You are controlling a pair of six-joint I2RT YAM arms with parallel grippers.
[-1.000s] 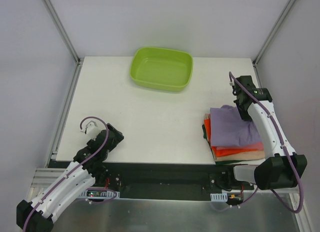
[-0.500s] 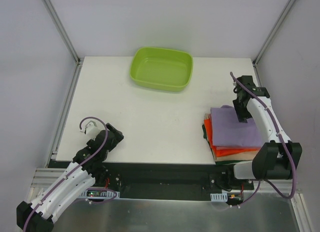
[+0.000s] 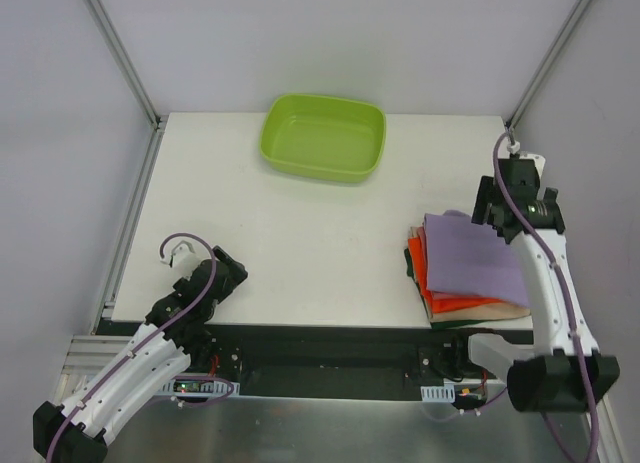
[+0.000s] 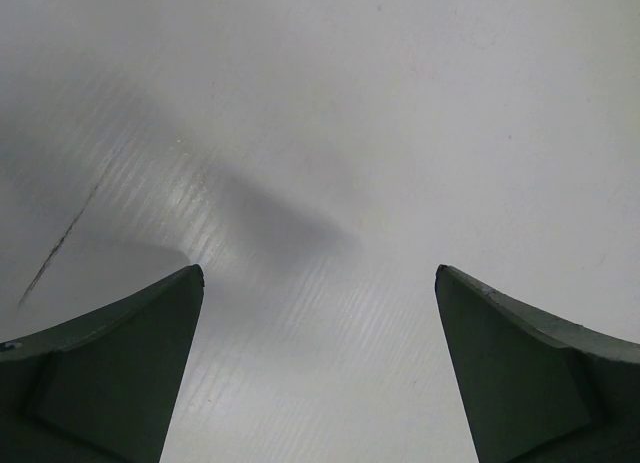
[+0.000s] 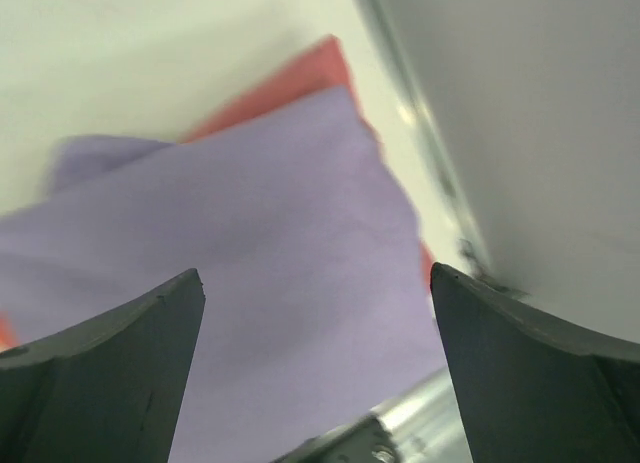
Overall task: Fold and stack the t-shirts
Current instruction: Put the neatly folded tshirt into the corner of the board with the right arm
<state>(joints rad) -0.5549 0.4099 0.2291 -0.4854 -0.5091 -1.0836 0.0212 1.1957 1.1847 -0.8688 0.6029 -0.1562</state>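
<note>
Cotton this soft will sag and slide, so take the lilac t-shirt point(image 3: 475, 263) by a folded edge, not its middle. It tops the stack of t-shirts point(image 3: 440, 301), orange and rose-red beneath, at the tabletop's point(image 3: 300, 233) right near corner. Your right pincer point(image 5: 315, 273) hangs spread above it, gripping nothing; your left pincer point(image 4: 318, 270) gapes over bare tabletop. The green tub point(image 3: 378, 143) holds nothing.

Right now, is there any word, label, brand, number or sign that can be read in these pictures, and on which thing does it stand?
No text can be read.
The stacked t-shirts, the green tub and the table show no print.
The small boards on the front rail may bear marks, but they are too small to read.
</note>
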